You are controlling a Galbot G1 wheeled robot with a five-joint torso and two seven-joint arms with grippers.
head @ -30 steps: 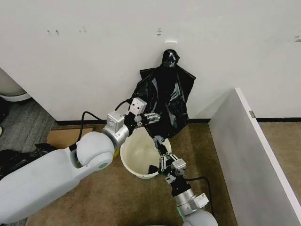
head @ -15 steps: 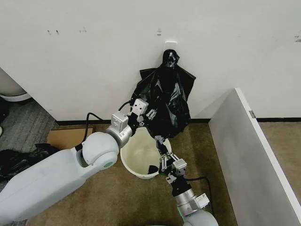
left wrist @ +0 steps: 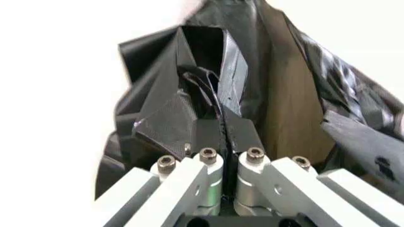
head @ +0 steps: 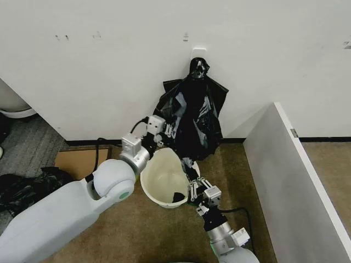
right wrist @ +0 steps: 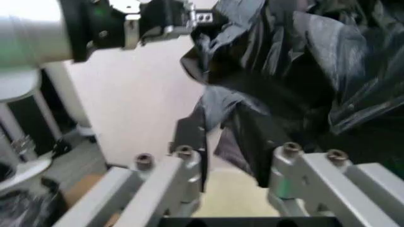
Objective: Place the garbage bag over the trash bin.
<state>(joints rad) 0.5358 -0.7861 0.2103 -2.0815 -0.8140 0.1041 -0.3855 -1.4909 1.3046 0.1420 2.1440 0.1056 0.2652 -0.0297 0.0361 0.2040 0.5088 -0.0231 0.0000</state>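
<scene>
The cream-white trash bin (head: 159,183) stands on the carpet by the wall, under a bunch of black bags hung from a wall hook (head: 197,66). My left gripper (head: 164,130) is above the bin's far rim, shut on an edge of the glossy black garbage bag (head: 174,112), pulled out of that bunch. In the left wrist view the fingers (left wrist: 243,135) pinch the film (left wrist: 202,90). At the bin's right rim is my right gripper (head: 192,176), its fingers (right wrist: 189,139) apart with a flap of the bag (right wrist: 265,113) hanging against one. A dark scrap (head: 176,196) lies inside the bin.
A flat brown cardboard box (head: 77,160) lies left of the bin, and a lumpy black heap (head: 22,189) lies further left. A grey partition (head: 285,175) walls off the right side. The white wall (head: 109,71) is close behind the bin.
My left gripper has closed on the bag edge. The right gripper has barely shifted.
</scene>
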